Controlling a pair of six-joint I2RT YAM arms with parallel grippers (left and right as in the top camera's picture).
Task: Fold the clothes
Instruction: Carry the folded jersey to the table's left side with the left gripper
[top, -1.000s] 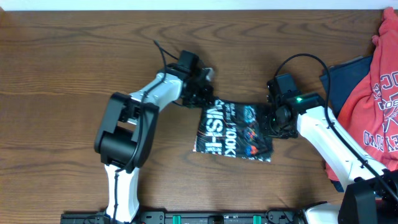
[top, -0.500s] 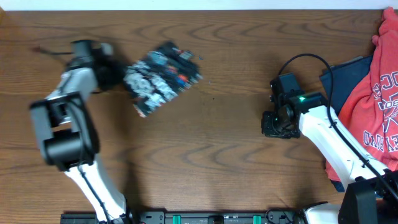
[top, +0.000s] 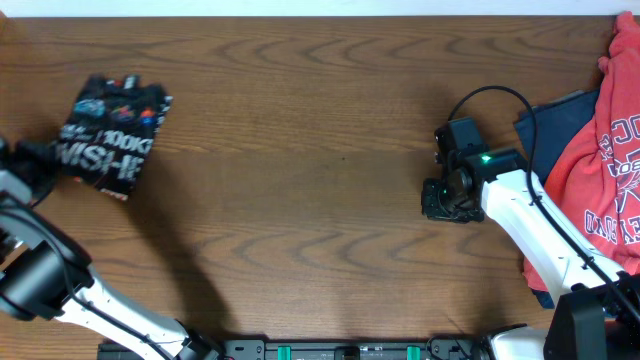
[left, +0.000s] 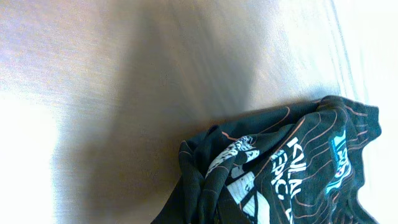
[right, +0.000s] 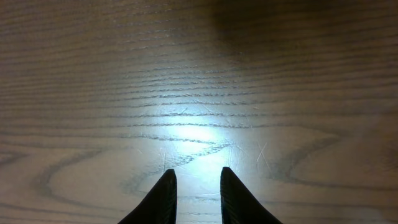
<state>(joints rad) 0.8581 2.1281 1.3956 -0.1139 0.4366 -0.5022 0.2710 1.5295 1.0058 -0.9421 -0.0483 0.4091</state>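
Holding black jersey with left gripper. Holds right gripper narrowly parted, empty, above table.

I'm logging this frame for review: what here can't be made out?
Left claw: its exact outline on the jersey. Overhead, it is dark against dark cloth at the frame edge; its wrist view shows only dark fingertips against the cloth.
Jersey lettering: cut by folds, both views.
Red shirt: cropped by overhead's right edge.
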